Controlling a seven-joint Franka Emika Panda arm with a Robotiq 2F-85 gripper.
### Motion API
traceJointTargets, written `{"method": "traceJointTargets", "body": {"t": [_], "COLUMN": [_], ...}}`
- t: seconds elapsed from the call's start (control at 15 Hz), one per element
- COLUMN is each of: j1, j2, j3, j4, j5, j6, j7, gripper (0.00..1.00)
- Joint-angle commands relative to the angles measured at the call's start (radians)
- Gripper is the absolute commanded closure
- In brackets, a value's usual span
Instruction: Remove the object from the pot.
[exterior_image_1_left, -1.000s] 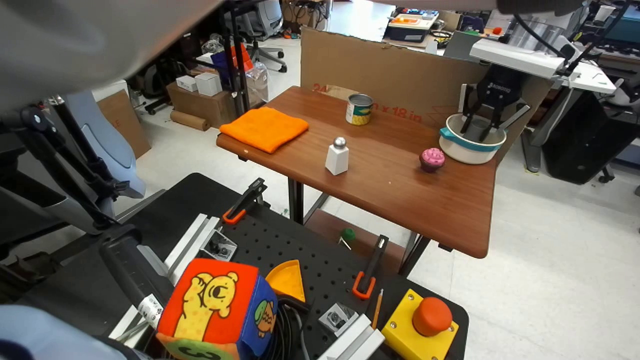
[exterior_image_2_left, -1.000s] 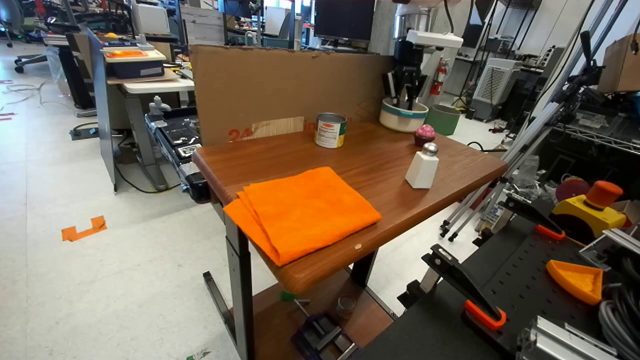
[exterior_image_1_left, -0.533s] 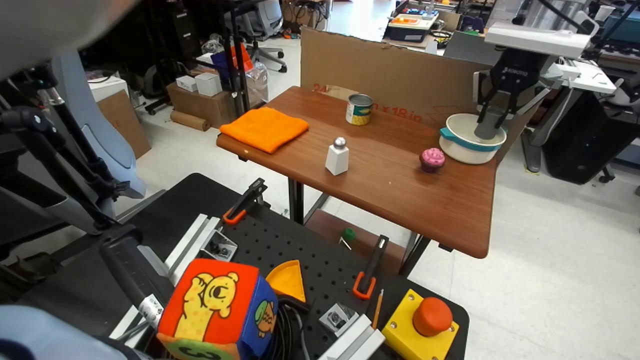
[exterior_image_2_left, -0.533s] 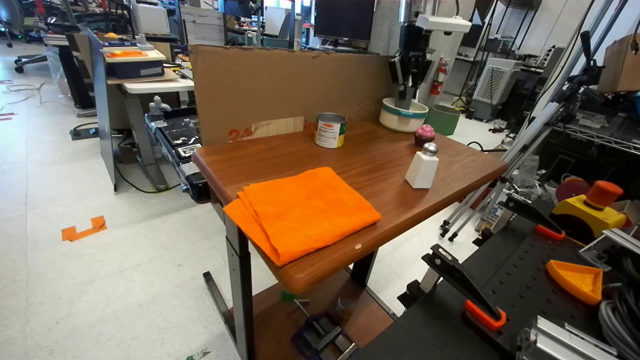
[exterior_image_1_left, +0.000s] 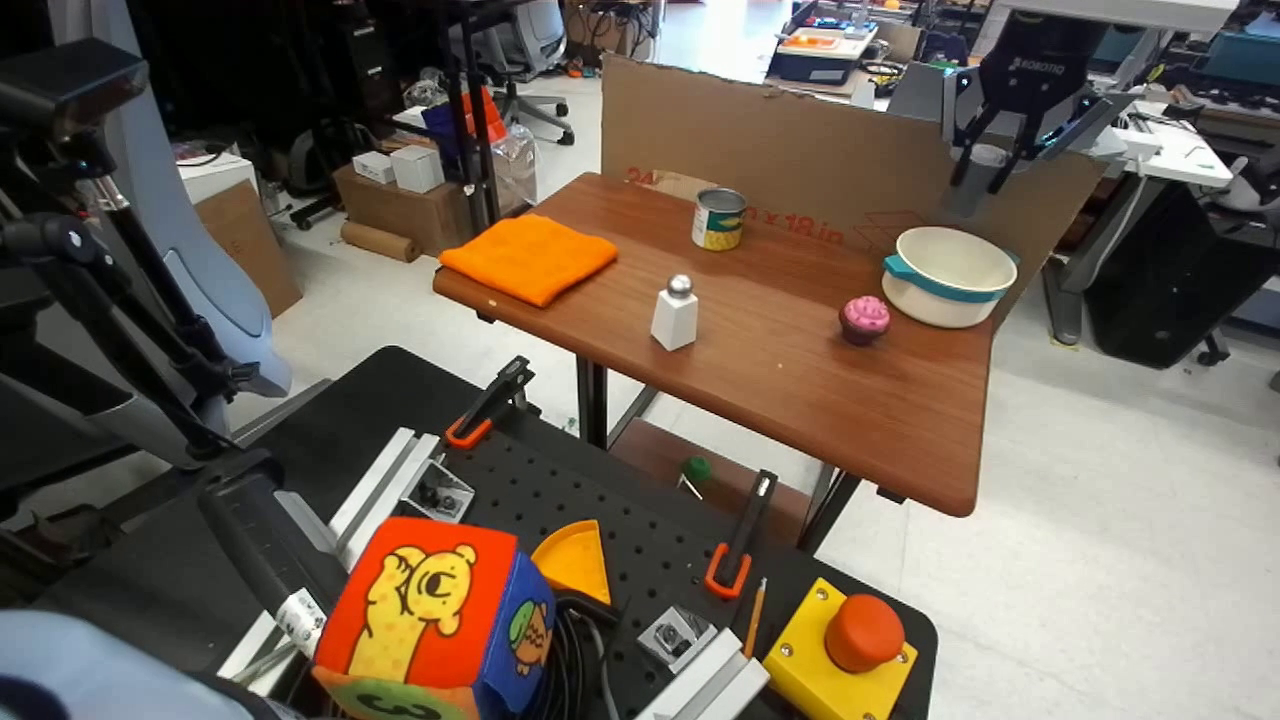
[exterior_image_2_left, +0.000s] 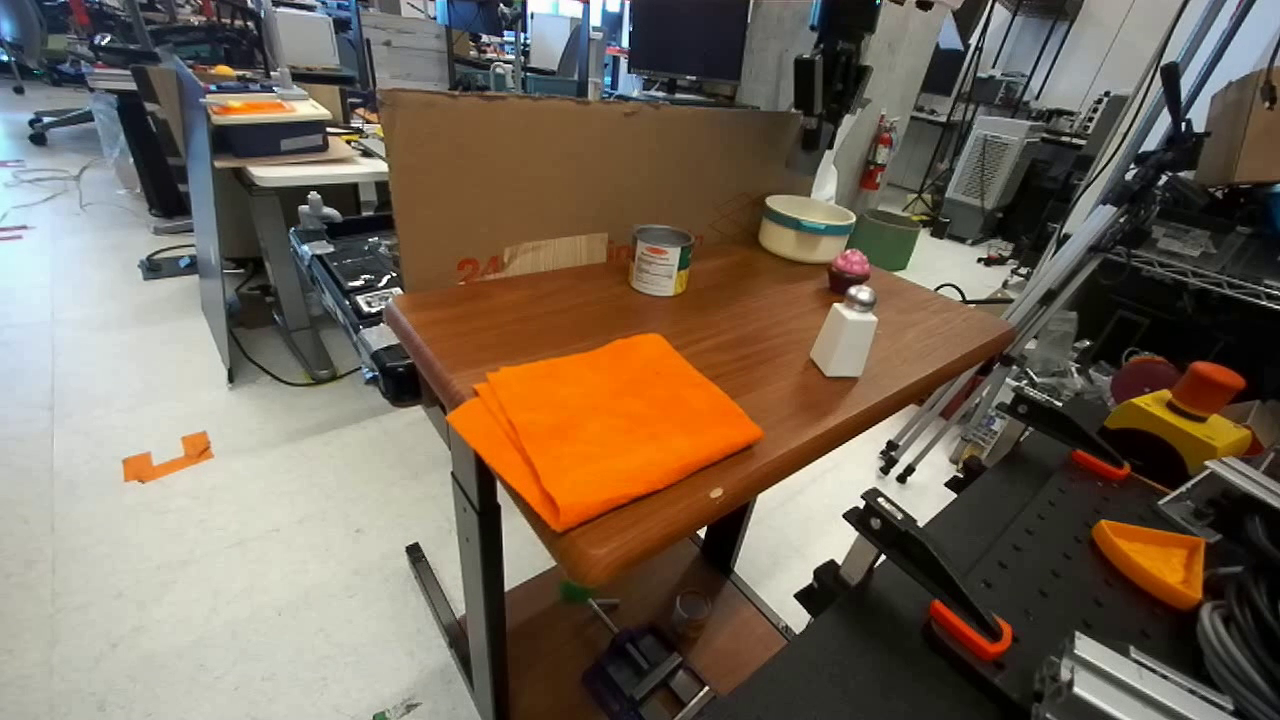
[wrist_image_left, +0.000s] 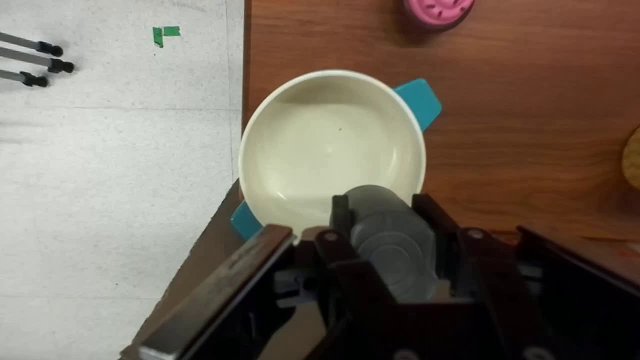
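The object, a grey stubby cup-like cylinder, (exterior_image_1_left: 968, 194) is held between the fingers of my gripper (exterior_image_1_left: 980, 172) in the air above the pot. In the wrist view both fingers of the gripper (wrist_image_left: 381, 212) press on the sides of the object (wrist_image_left: 392, 245), and its round end faces the camera. The pot (exterior_image_1_left: 945, 310), cream with a teal band and handles, stands at the table's far corner. It also shows in an exterior view (exterior_image_2_left: 800, 246). Its inside shows bare in the wrist view (wrist_image_left: 320, 137).
A pink-topped cupcake (exterior_image_1_left: 864, 318) sits close to the pot. A white shaker with a metal top (exterior_image_1_left: 675, 318), a tin can (exterior_image_1_left: 718, 222) and an orange cloth (exterior_image_1_left: 530, 255) are on the table. A cardboard sheet (exterior_image_2_left: 600, 170) stands along the back edge.
A second ago the gripper was down in the pot around the object. It has risen with the object, which is now above the pot's rim. The pot looks nearly unmoved.
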Motion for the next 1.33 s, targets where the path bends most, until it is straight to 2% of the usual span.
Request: {"method": "traceJointTargets", "body": {"t": [0.0, 0.13, 0.47, 0.87, 1.27], "j1": [-0.019, -0.016, -0.022, -0.051, -0.053], "j2": [-0.163, -0.218, -0.326, -0.410, -0.413], "j3": [0.023, 0.012, -0.019, -0.068, -0.072], "j4": [-0.241, -0.347, -0.620, -0.941, -1.023], "j5": [-0.008, -0.008, 0.005, 0.026, 0.061], "j6": [0.005, -0.013, 0.058, 0.292, 0.438], "j7": [-0.062, -0.040, 0.050, 0.118, 0.167], "gripper": [0.89, 0.89, 0.89, 0.89, 0.89]}}
